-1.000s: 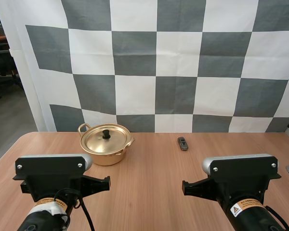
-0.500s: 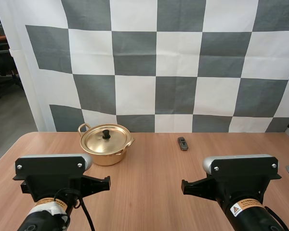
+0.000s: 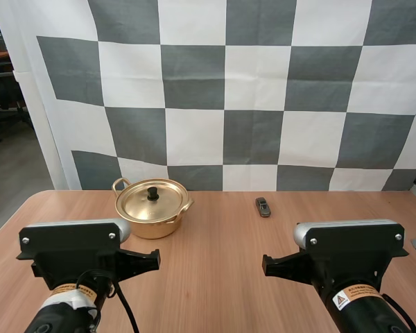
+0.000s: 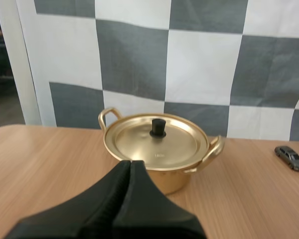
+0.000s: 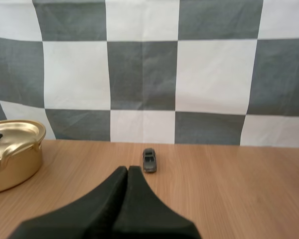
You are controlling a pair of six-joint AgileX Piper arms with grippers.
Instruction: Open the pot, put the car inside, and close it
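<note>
Wooden table point(image 3: 218, 267) across the whole scene. Left side: gold pot point(image 3: 151, 226) sitting on it, lid point(image 3: 140, 205) on, black knob point(image 3: 153, 194) up. Left claw point(image 4: 130, 166) pressed closed into one wedge, gripping nothing, pointing at pot from short of it. Further right, little grey car point(image 3: 263, 207) on bare wood, well apart from pot. Right claw point(image 5: 128, 171) likewise closed, empty, aimed at car, not touching.

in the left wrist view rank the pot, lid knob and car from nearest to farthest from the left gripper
1. pot, front wall just ahead of the left gripper
2. lid knob, over the pot's middle
3. car, far off to the pot's right
</note>
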